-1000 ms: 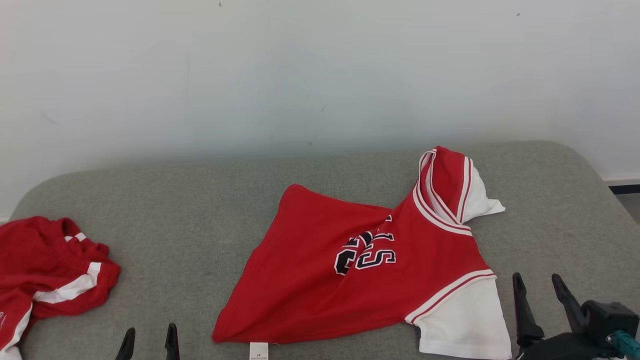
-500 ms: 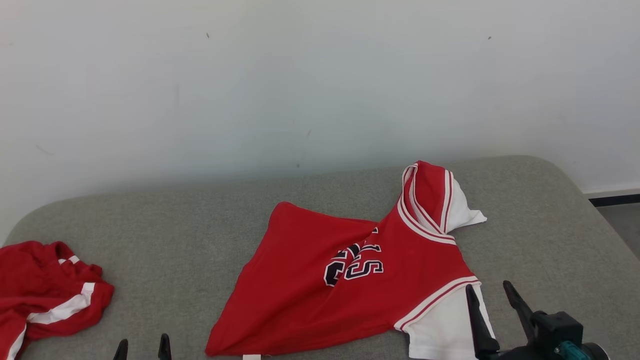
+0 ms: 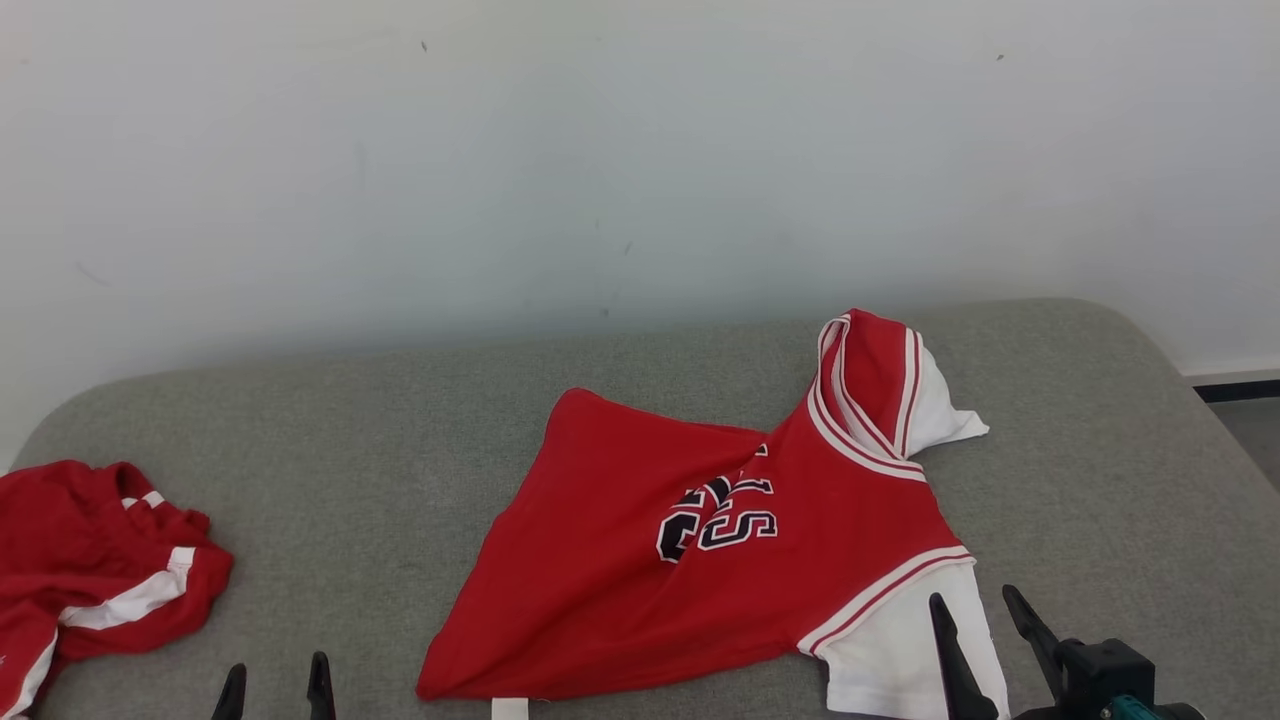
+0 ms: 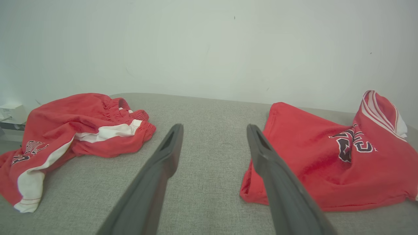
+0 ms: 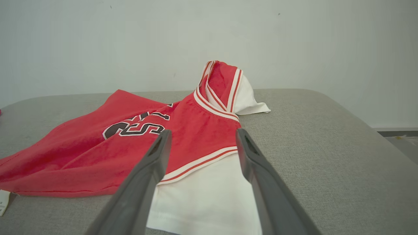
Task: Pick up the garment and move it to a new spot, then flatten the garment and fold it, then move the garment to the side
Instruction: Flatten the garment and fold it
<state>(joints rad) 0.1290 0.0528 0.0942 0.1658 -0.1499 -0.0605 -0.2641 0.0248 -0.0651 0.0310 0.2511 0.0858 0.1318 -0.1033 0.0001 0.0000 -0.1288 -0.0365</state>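
I see the red jersey with white sleeves and dark outlined chest lettering (image 3: 640,580) lying loose on the grey fabric-covered pad (image 3: 350,400), right of centre in the head view. It is not flat. The body is creased toward the middle, and a fold hides part of the lettering. The striped neck end stands up in a peak at the far right. The hem points front left, and a small white label (image 3: 508,709) sticks out under it at the near edge. One white sleeve (image 3: 890,650) lies spread at the front right; the other pokes out behind the peak.

The right gripper (image 3: 972,595) is at lower right, jaws wide apart, gripping nothing. In the right wrist view the near sleeve lies between the two dark fingers (image 5: 145,176), with its red-and-white trim just past the tips. I cannot tell whether the fingers touch the cloth.

The left gripper (image 3: 278,664) is at lower left, jaws also wide apart and empty. It is over bare grey pad, between the jersey's hem corner and the crumpled red shorts with a white side stripe (image 3: 100,560). The shorts sit at the pad's left end, well apart from the jersey. In the left wrist view one finger crosses in front of the hem corner; contact is unclear to me.

A plain white wall (image 3: 640,150) stands behind the pad, with a dark skirting strip (image 3: 1235,388) at far right.
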